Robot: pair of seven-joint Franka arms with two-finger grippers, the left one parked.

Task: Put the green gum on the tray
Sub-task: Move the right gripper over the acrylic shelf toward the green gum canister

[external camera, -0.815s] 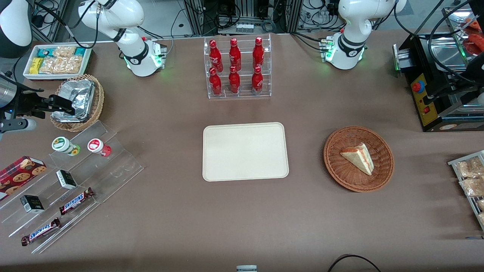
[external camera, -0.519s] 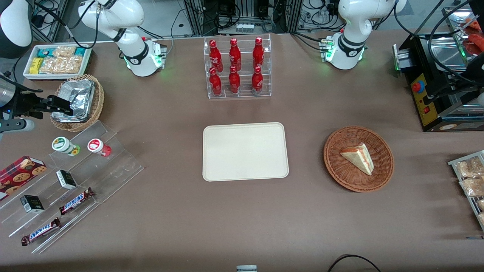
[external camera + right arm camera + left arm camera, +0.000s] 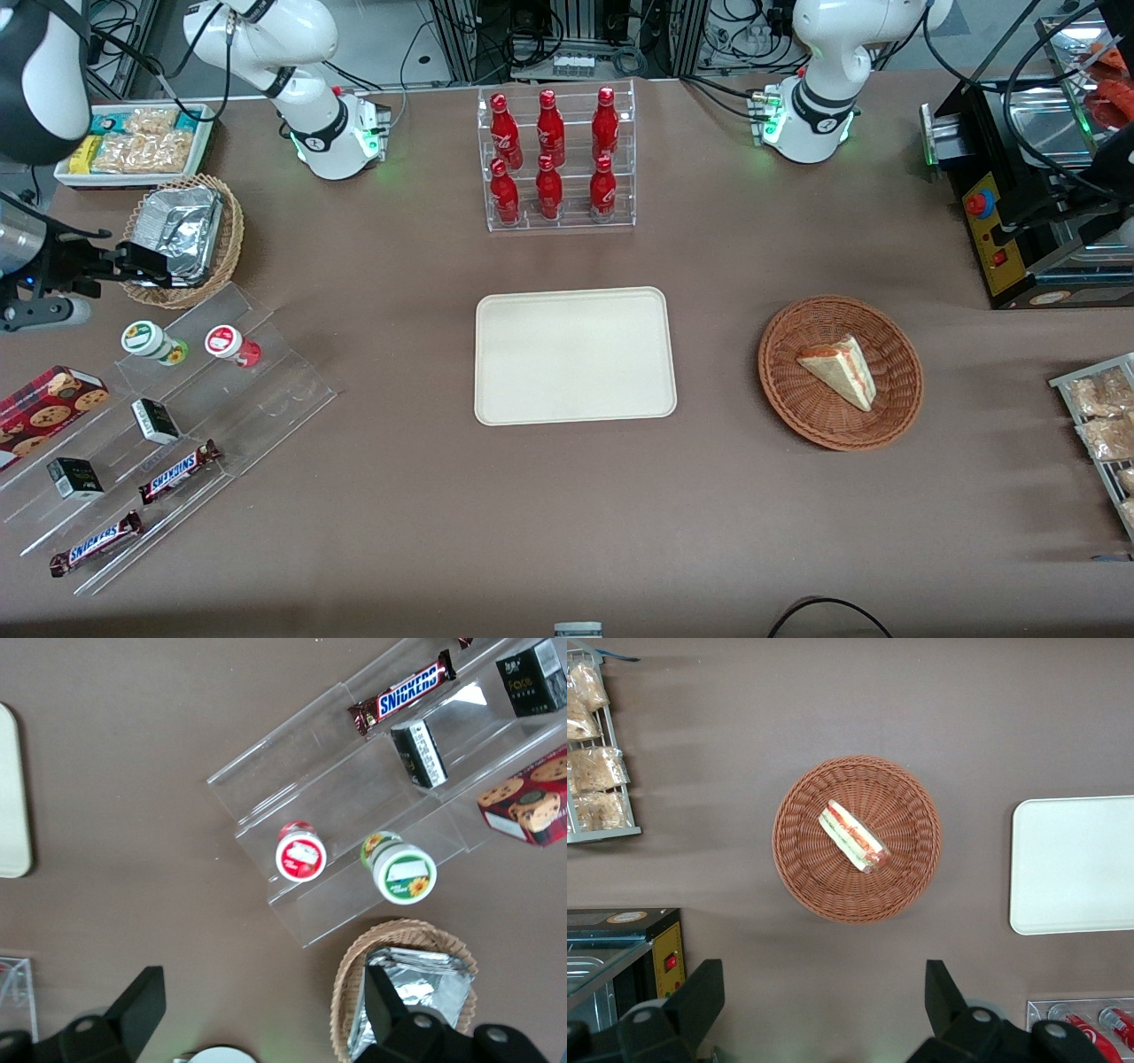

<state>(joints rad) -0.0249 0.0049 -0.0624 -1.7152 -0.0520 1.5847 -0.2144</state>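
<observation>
The green gum (image 3: 146, 340) (image 3: 403, 873), a small bottle with a white lid and green label, stands on the top step of a clear acrylic stand (image 3: 257, 399), beside the red-labelled gum (image 3: 228, 344) (image 3: 301, 853). My gripper (image 3: 146, 263) (image 3: 261, 992) hangs open and empty above the rim of a foil-lined wicker basket (image 3: 182, 235), a little farther from the front camera than the green gum. The cream tray (image 3: 574, 354) (image 3: 11, 797) (image 3: 1076, 864) lies bare at the table's middle.
The stand's lower steps hold small black boxes (image 3: 155, 420) and Snickers bars (image 3: 177, 470), and the top step a cookie box (image 3: 49, 403). A rack of red cola bottles (image 3: 558, 159) stands farther back than the tray. A wicker basket with a sandwich (image 3: 840, 372) lies toward the parked arm's end.
My gripper has come slightly nearer to the front camera, toward the green gum. It stays open. Nothing else has moved.
</observation>
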